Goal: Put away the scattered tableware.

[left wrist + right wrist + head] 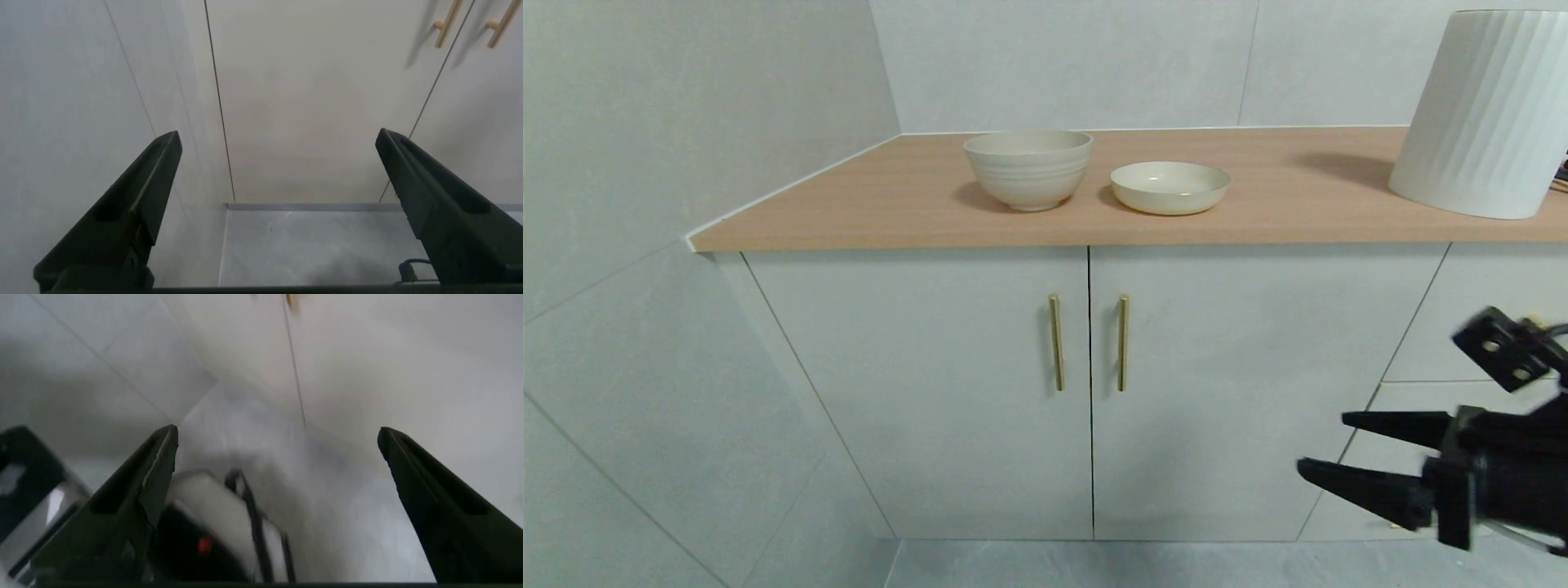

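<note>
Head view first, and there's the tableware: a deep ribbed bowl stands upright on the worktop, a little left of centre. Just beside it on the right sits a shallow dish, with a sliver of wood showing between them.

Both look like glazed, hard-bodied pieces, so I'd expect them to be stiff, smooth and a bit slippery, and to chip if knocked together. The bowl looks the heavier of the two. Its best hold is the rim on the near side, one finger inside and one outside. The dish has only a low, sloping wall, so it would need a pinch over the near edge and a level carry.

Below the worktop, the two cupboard doors are shut, with the left handle and the right handle side by side at the seam. That's probably where these pieces go, so a door would have to open first. Far right on the worktop stands a tall white ribbed shade, well apart from the dishes.

The right gripper hangs low at the right, before the right door and well below the worktop. Its jaws are spread wide with nothing between them, as the right wrist view also shows. The left gripper is also wide and empty, facing the cupboard front near the floor.
</note>
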Controlling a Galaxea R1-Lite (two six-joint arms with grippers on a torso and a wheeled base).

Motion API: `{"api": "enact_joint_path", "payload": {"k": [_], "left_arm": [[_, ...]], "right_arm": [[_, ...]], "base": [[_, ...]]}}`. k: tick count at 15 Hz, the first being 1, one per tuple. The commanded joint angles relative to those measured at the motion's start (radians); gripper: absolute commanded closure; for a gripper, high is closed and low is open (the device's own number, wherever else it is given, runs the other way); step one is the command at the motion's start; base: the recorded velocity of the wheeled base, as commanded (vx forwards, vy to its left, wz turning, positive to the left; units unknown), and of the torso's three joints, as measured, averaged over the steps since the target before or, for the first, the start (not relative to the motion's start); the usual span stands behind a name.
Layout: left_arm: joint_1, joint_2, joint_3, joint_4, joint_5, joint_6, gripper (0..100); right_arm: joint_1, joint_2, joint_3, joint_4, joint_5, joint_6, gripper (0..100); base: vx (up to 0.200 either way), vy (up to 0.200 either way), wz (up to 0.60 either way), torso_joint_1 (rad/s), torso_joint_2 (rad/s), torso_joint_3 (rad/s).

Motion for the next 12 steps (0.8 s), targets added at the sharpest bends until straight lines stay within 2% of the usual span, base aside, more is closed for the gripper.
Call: {"api": "enact_joint_path", "payload": {"k": [1, 2, 3, 5, 10, 12], "left_arm": [[0.001, 0.000, 0.000, 0.000, 0.000, 0.000, 0], [0.001, 0.000, 0.000, 0.000, 0.000, 0.002, 0], [0.001, 0.000, 0.000, 0.000, 0.000, 0.002, 0], [0.001, 0.000, 0.000, 0.000, 0.000, 0.002, 0], [0.001, 0.000, 0.000, 0.000, 0.000, 0.002, 0], [0.001, 0.000, 0.000, 0.000, 0.000, 0.000, 0]], "right_arm": [[0.093, 0.383, -0.194, -0.154, 0.000, 0.014, 0], [0.094, 0.400, -0.212, -0.154, 0.000, 0.020, 0], [0.116, 0.465, -0.297, -0.154, 0.000, 0.057, 0], [0.143, 0.506, -0.381, -0.154, -0.003, 0.095, 0], [0.195, 0.564, -0.446, -0.157, -0.006, 0.140, 0], [0.194, 0.626, -0.467, -0.219, -0.017, 0.154, 0]], "base": [[0.000, 0.000, 0.00, 0.000, 0.00, 0.000], [0.000, 0.000, 0.00, 0.000, 0.00, 0.000], [0.000, 0.000, 0.00, 0.000, 0.00, 0.000], [0.000, 0.000, 0.00, 0.000, 0.00, 0.000], [0.000, 0.000, 0.00, 0.000, 0.00, 0.000], [0.000, 0.000, 0.00, 0.000, 0.00, 0.000]]}}
